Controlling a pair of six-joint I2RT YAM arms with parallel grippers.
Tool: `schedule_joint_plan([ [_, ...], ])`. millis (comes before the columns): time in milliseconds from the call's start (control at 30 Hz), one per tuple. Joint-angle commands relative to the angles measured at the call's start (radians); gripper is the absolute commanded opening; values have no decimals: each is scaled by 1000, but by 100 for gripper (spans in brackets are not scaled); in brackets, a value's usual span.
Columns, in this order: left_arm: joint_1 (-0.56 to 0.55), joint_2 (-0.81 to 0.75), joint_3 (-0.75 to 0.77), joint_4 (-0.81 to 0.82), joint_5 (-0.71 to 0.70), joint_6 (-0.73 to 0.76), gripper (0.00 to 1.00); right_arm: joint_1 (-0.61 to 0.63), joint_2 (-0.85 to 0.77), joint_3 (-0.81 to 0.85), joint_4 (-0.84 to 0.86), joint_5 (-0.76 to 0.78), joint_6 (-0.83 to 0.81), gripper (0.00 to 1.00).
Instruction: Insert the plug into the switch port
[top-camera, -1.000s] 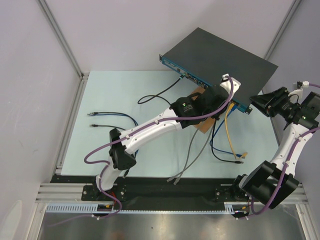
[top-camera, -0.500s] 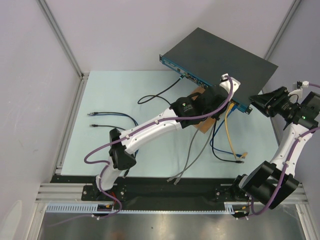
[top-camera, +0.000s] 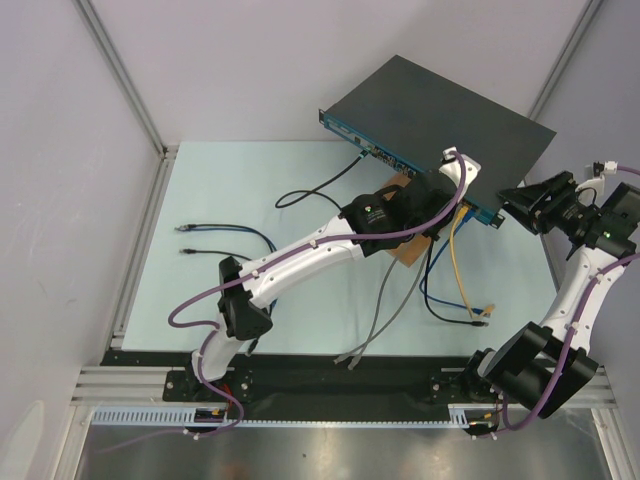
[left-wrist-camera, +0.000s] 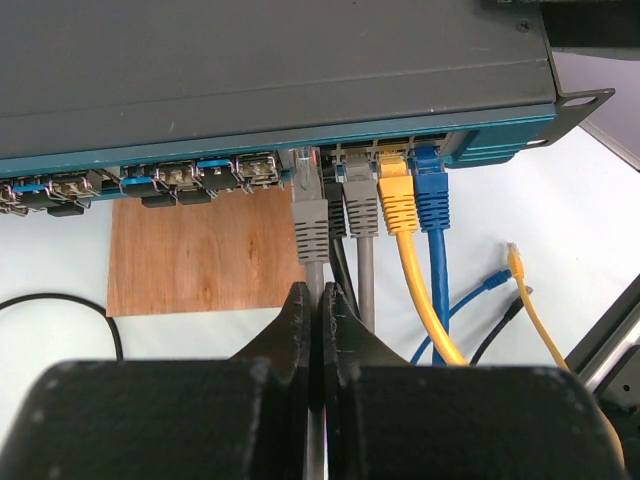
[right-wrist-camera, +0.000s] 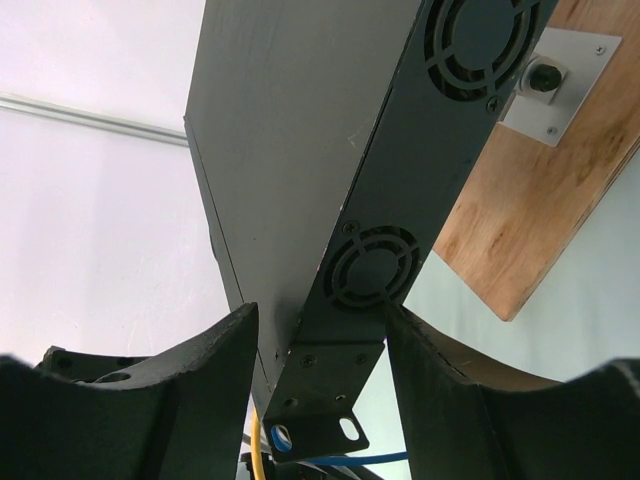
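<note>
The left gripper (left-wrist-camera: 317, 296) is clamped on the grey cable (left-wrist-camera: 315, 275) just behind the grey plug (left-wrist-camera: 311, 220). The plug's clear tip sits in a port of the switch (left-wrist-camera: 250, 70), seemingly not fully home. Insertion looks half done, and the next move calls for a straight forward push. The right gripper (right-wrist-camera: 320, 322) straddles the switch's end, jaws apart.
</note>
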Motion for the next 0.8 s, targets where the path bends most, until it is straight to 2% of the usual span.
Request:
schedule_joint_plan([
  [0, -15, -25, 11, 9, 45, -29, 0, 5, -21, 1, 33, -8, -2, 59],
  [267, -15, -15, 27, 12, 51, -16, 0, 5, -16, 8, 32, -9, -5, 59],
  [567, -23, -26, 17, 12, 56, -16, 0, 7, -7, 16, 23, -12, -9, 64],
  [767, -8, -2, 46, 23, 31, -4, 0, 7, -4, 16, 24, -15, -11, 61],
])
